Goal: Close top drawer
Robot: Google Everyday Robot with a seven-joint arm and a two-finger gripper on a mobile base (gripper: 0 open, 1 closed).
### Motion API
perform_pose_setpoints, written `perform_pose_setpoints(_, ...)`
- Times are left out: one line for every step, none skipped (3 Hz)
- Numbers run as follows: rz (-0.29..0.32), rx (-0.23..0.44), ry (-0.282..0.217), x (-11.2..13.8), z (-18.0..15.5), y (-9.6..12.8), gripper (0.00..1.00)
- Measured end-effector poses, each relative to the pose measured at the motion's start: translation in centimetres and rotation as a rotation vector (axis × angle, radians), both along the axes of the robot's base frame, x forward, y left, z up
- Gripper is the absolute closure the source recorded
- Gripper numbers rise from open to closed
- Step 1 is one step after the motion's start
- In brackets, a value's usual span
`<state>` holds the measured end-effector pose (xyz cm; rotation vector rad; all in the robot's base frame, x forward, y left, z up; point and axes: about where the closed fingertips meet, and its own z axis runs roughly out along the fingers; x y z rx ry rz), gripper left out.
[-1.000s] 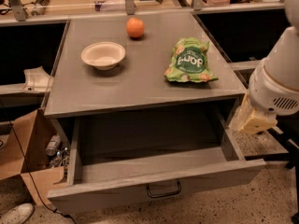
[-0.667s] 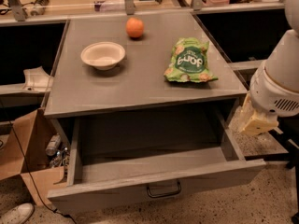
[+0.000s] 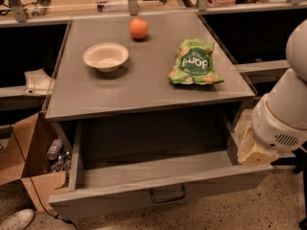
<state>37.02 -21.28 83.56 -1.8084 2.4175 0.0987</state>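
The top drawer (image 3: pixel 120 198) of the grey cabinet stands pulled far out, its grey inside empty. Its front faces me, with a small dark loop handle (image 3: pixel 168 194) at centre. My gripper (image 3: pixel 250 146) shows as a yellowish end piece below the white arm (image 3: pixel 283 114). It sits at the drawer's right side, just behind the right front corner and close to the drawer's side wall. I cannot tell whether it touches the drawer. The lower drawers are out of view.
On the cabinet top (image 3: pixel 144 85) lie a white bowl (image 3: pixel 106 56), an orange (image 3: pixel 138 28) and a green snack bag (image 3: pixel 194 63). A cardboard box (image 3: pixel 24 162) with cans stands at the left on the floor. A white shoe (image 3: pixel 17 219) is at the bottom left.
The arm and gripper have moved down beside the drawer's right wall, closer to its front corner. The drawer has not visibly moved.
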Motion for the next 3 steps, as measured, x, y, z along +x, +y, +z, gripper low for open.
perform_pose_setpoints(-0.010, 0.014, 0.028, -0.8, -2.6, 0.1, 1.00)
perform_pose_setpoints(0.015, 0.019, 0.078, -1.9, -5.4, 0.8, 1.00)
perform_pose_setpoints(0.017, 0.018, 0.084, -2.1, -5.6, 0.8, 1.00)
